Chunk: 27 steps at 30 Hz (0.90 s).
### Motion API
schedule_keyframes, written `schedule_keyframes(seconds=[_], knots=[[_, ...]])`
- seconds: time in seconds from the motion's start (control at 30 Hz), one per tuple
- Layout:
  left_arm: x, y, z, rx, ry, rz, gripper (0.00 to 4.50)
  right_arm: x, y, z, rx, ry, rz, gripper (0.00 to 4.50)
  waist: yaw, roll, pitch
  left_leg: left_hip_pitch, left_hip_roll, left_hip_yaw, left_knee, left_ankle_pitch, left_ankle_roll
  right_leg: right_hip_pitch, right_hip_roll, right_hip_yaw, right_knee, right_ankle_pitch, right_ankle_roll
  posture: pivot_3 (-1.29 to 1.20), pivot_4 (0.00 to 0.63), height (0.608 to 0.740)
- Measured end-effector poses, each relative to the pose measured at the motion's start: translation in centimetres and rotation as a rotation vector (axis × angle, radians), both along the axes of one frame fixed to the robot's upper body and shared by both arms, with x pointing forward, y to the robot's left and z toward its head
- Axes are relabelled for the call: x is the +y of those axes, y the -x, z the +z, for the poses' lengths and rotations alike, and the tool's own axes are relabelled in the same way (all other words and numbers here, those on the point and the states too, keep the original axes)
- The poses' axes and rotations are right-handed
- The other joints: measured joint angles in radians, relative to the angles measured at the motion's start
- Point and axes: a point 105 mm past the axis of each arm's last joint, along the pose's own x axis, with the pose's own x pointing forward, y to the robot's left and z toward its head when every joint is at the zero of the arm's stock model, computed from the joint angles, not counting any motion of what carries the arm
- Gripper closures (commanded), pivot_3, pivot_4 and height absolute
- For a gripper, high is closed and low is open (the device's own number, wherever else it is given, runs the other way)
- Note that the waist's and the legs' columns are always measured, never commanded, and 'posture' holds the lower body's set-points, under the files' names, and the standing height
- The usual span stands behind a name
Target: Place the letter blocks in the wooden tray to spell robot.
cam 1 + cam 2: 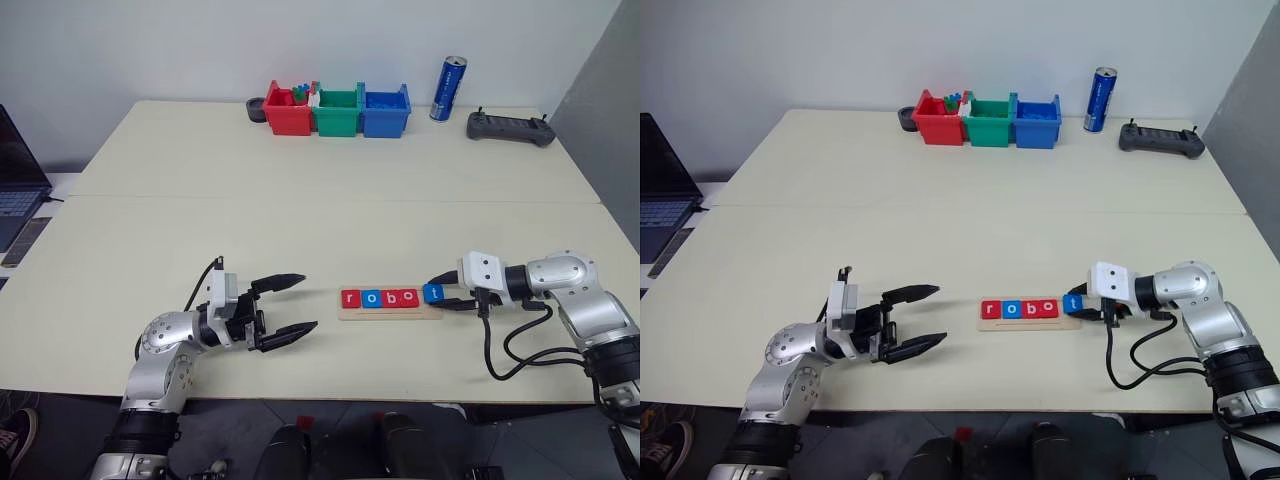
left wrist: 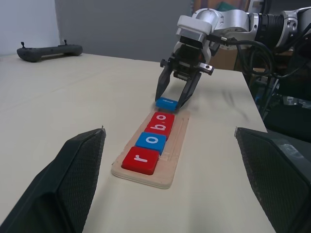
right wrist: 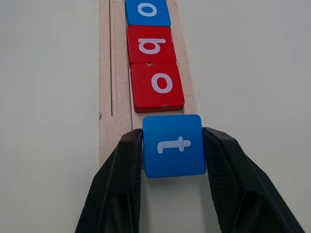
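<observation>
At tray's end (image 3: pixel 104 141), gripped "t" block (image 3: pixel 174 145)

We see two arms with rounded, silver-grey metallic shells and black joint bands. Each wrist carries a boxy white housing with small dark screws. The left gripper (image 1: pixel 287 307) has two long, tapering black fingers whose broad inner pads (image 2: pixel 73 174) are finely cross-hatched. The right gripper (image 2: pixel 173 99) has the same slim black fingers under a black bracket. Looping black cables (image 1: pixel 520 345) hang from the right forearm; a thinner black wire arcs over the left wrist.
</observation>
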Motion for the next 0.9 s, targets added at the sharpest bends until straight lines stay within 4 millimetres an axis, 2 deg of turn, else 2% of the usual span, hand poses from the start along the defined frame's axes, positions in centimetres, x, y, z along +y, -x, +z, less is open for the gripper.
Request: schedule_keyframes(seconds=[0.43,0.7,0.73,0.83,0.9], knots=[[0.0,0.0,0.0,0.000,0.000,0.002,0.00,0.1,0.1,-0.1,0.014,0.008,0.018,3.02,0.000,0.000,0.000,0.000,0.000,0.000,0.000,0.000,0.000,0.000,0.000,0.000,0.000,0.000,0.000,0.00,0.150,0.740],[0.0,0.0,0.0,0.000,0.000,0.003,0.00,0.2,-0.1,0.1,0.040,0.003,-0.004,0.20,0.000,0.000,0.000,0.000,0.000,0.000,0.000,0.000,0.000,0.000,0.000,0.000,0.000,0.000,0.000,0.00,0.150,0.740],[0.0,0.0,0.0,0.000,0.000,0.003,0.00,0.2,-0.1,0.1,0.044,0.000,-0.008,0.04,0.000,0.000,0.000,0.000,0.000,0.000,0.000,0.000,0.000,0.000,0.000,0.000,0.000,0.000,0.000,0.00,0.150,0.740],[0.0,0.0,0.0,-0.001,0.000,0.002,0.00,0.1,-0.1,0.6,0.051,-0.015,-0.024,0.04,0.000,0.000,0.000,0.000,0.000,0.000,0.000,0.000,0.000,0.000,0.000,0.000,0.000,0.000,0.000,0.00,0.150,0.740],[0.0,0.0,0.0,-0.002,0.000,0.002,0.00,-0.7,-0.2,1.5,0.027,-0.019,-0.049,0.04,0.001,0.000,0.000,0.000,0.000,0.000,0.000,0.000,0.000,0.000,0.000,0.000,0.000,0.000,0.000,0.00,0.150,0.740]])
